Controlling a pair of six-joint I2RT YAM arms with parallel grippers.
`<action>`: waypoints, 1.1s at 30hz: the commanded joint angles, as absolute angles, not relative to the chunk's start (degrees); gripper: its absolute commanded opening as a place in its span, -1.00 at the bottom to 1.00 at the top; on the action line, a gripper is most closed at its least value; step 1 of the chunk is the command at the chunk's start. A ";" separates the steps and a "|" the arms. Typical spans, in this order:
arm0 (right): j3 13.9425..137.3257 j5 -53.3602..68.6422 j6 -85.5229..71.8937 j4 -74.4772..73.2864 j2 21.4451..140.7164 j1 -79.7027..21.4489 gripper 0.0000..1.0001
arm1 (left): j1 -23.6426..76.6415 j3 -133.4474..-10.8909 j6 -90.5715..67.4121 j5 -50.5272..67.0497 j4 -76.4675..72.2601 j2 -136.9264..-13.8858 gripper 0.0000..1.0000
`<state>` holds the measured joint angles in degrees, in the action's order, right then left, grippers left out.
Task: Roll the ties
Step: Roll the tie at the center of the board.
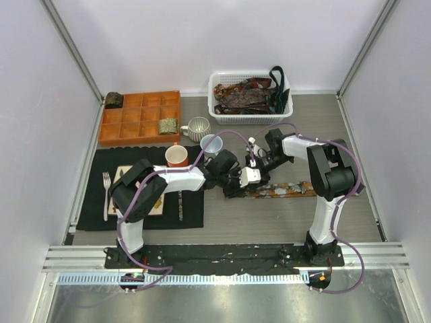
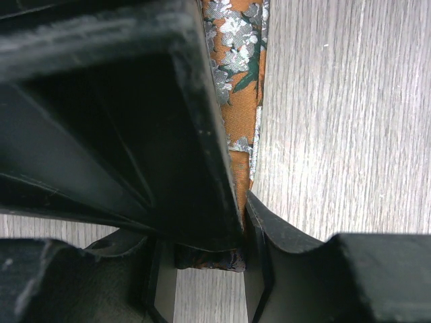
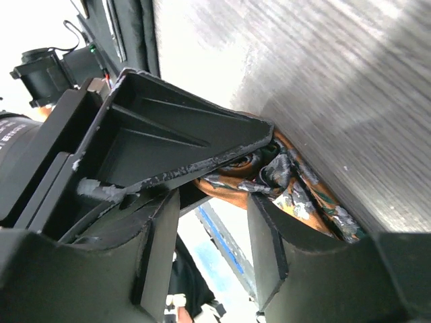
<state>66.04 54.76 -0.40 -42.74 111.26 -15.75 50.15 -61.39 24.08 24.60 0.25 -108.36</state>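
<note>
An orange-rust tie (image 1: 286, 190) with a grey and green leaf pattern lies flat on the table, running right from both grippers. In the left wrist view the tie (image 2: 239, 101) runs up the wood, and its dark bunched end fills the gap between the jaws of my left gripper (image 2: 205, 259), which is shut on it. My right gripper (image 3: 215, 202) has its jaws apart, tips at the tie's folded end (image 3: 296, 195), one of its fingers lying over the left gripper. In the top view the left gripper (image 1: 234, 187) and right gripper (image 1: 250, 176) meet at the tie's left end.
A white basket (image 1: 217, 108) of more ties stands at the back. An orange compartment tray (image 1: 138, 118) holds a coiled tie (image 1: 168, 125), with another coil (image 1: 113, 99) at its corner. A white mug (image 1: 196, 128), orange cup (image 1: 176, 156), pale cup (image 1: 211, 144) and black placemat (image 1: 192, 212) lie left.
</note>
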 commanded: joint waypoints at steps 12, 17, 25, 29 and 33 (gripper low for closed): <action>65.57 44.74 2.37 -44.46 114.26 -14.51 -0.99 | 49.75 -62.14 26.11 23.47 5.72 -108.99 -0.21; 65.30 43.77 4.83 -46.40 115.13 -11.26 -0.99 | 48.61 -62.58 25.14 24.26 4.57 -109.07 0.06; 64.86 42.54 5.98 -46.85 116.63 -10.37 -0.98 | 48.08 -61.52 19.17 30.31 -4.39 -106.35 0.48; 64.78 42.63 5.98 -46.41 117.24 -10.28 -0.99 | 48.51 -63.54 17.84 32.08 -5.18 -107.93 0.54; 64.78 42.71 5.54 -45.53 117.51 -10.28 -0.99 | 49.39 -65.47 17.32 34.01 -6.33 -109.60 0.60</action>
